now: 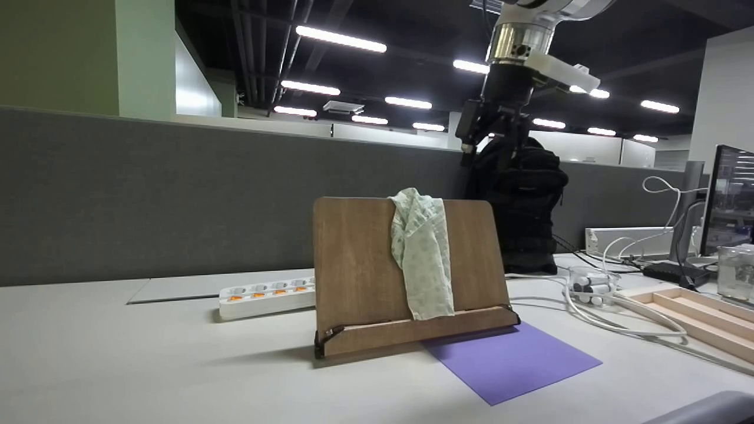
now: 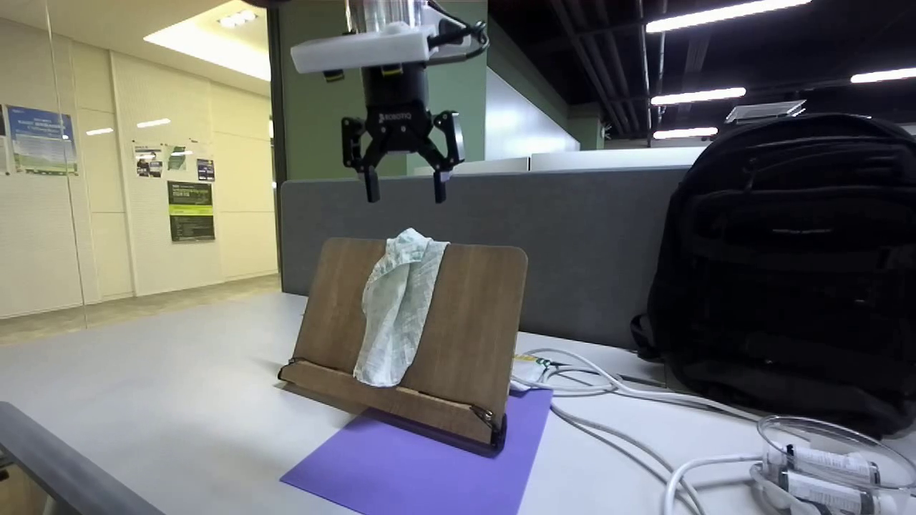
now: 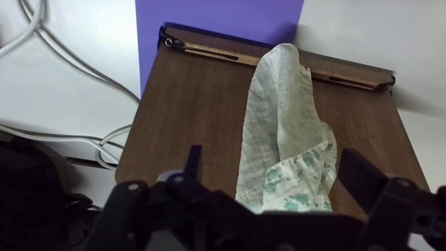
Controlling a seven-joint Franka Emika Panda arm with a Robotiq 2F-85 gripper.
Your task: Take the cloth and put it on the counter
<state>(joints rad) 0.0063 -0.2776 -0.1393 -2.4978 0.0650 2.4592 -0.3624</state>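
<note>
Hanging down the front of a brown wooden book stand, the pale green cloth bunches at its upper end over the board's top edge, while its lower end reaches the ledge at the stand's foot. In the wrist view, a turned-over part near the top shows a darker green floral print. The board leans back, and one end of its foot stands over a purple sheet that lies flat on the white desk.

The gripper points downward above the cloth, apart from it. Its fingers are spread wide and hold nothing; in the wrist view they sit to either side of the cloth's upper part.

In an exterior view, a white power strip with orange switches runs behind the stand, partly hidden by it. A black backpack stands upright on the desk in front of a gray partition. White cables loop across the desk, some near a clear round container with small labelled cylinders lying inside. Near that container lies a light wood tray, with a monitor behind it. Farther off, posters hang on a pale wall.
</note>
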